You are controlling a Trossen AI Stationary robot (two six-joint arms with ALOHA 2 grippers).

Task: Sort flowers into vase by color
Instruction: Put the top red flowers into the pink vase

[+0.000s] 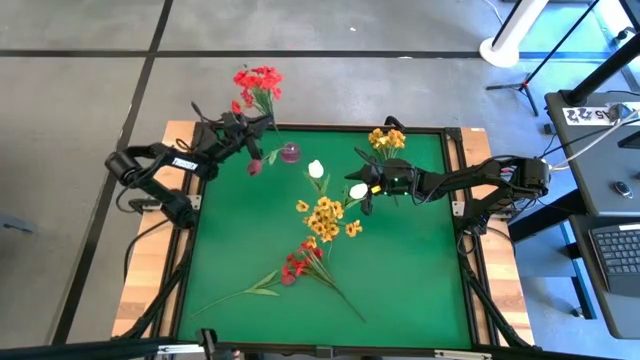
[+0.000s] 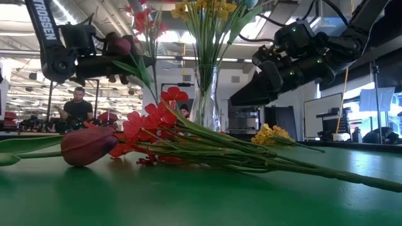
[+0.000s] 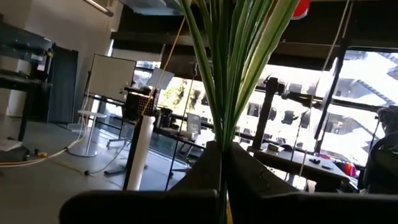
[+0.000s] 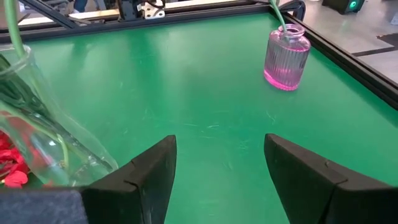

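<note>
My left gripper [image 1: 246,128] is at the table's far left, shut on a red flower spray whose blossoms [image 1: 258,82] stand out past the far edge. A dark red bud [image 1: 255,165] shows just near of it. My right gripper [image 1: 368,192] hovers open over the middle right, with a white bud [image 1: 358,190] beside it and another white bud [image 1: 316,169] farther left. A pink vase [image 4: 287,56] stands on the cloth with one green stem in it. Yellow sprays [image 1: 325,215] and red sprays [image 1: 300,262] lie flat on the table. My left gripper pinches a bundle of several green stems [image 3: 224,134] between its two fingers [image 3: 202,171], which lie across them. The stems rise out of the hold and fan apart, with a red blossom [image 3: 301,6] at the top. The spray is lifted clear of the table.
A clear glass vase [image 2: 204,94] holds green stems topped with yellow blossoms [image 1: 387,138] near the middle of the table. The vase's glass wall [image 4: 43,143] stands close beside my right gripper. A dark red tulip [image 2: 88,145] lies at the near edge. People sit behind the table.
</note>
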